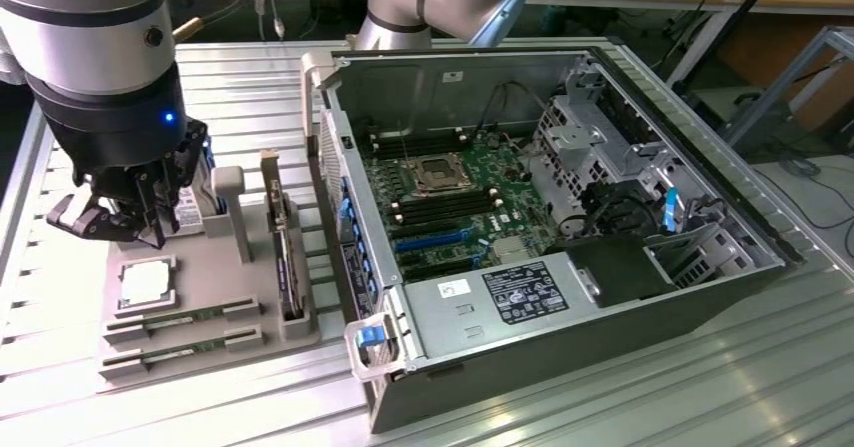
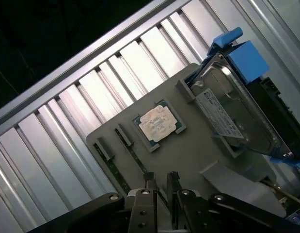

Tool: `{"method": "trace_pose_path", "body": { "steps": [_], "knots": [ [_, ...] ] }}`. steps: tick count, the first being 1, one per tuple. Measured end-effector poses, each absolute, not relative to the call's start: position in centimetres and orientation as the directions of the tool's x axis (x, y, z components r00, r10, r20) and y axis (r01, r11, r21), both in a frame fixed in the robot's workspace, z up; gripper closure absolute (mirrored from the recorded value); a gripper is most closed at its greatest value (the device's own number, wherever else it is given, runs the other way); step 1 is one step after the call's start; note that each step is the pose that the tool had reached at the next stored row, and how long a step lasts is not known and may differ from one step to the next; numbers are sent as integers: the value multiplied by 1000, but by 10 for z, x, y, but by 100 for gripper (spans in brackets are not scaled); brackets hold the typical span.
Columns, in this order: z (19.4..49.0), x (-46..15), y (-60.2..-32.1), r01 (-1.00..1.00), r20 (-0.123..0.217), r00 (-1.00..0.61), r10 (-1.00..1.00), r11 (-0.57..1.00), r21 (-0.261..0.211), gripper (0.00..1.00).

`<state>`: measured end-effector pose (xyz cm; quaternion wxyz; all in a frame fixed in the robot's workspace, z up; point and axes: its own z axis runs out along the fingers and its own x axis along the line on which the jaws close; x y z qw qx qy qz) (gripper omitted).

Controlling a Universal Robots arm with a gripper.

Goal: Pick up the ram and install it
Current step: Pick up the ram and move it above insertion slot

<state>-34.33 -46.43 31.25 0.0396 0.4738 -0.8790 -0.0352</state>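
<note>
- Gripper (image 1: 123, 229): carried on the arm at the exterior view's left, hanging above the grey holder tray (image 1: 214, 279). It is over the tray's end where the hard drive (image 1: 192, 207) stands on edge in its rack.
- Fingertips (image 2: 150, 187): in the wrist view the two tips stand a little apart. Bare tray (image 2: 188, 160) shows in the gap, and nothing is pinched between them.
- First ram stick (image 1: 180, 318): a thin green board lying in a slotted cradle on the tray, just beside the processor (image 1: 144, 283). In the wrist view this stick (image 2: 135, 156) runs down towards the gripper (image 2: 161, 188), with its end close to one fingertip. They do not touch.
- Second ram stick (image 1: 180, 354): parallel to the first, in the next cradle, on the side away from the processor. In the wrist view it (image 2: 114, 170) lies beside the first stick and apart from the fingers.
- Processor (image 2: 158, 122): a square silver chip seated flat in its recess.
- Hard drive (image 2: 229, 114): tilted in the wrist view, with a blue carrier at its end.
- Expansion card (image 1: 284, 262): standing on edge along the tray's border nearest the computer case (image 1: 441, 82).
- Computer case: lying open on the ribbed aluminium table (image 1: 641, 392), with the motherboard (image 1: 461, 202) exposed. Dark memory slots (image 1: 441, 213) lie just beside the processor socket (image 1: 435, 175).
</note>
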Motion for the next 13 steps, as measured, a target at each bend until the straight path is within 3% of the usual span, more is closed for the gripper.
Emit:
{"method": "trace_pose_path", "body": {
  "steps": [13],
  "knots": [
    [292, -343, -464, -939, 37, -327, -944, 329, 100, 76]
  ]
}}
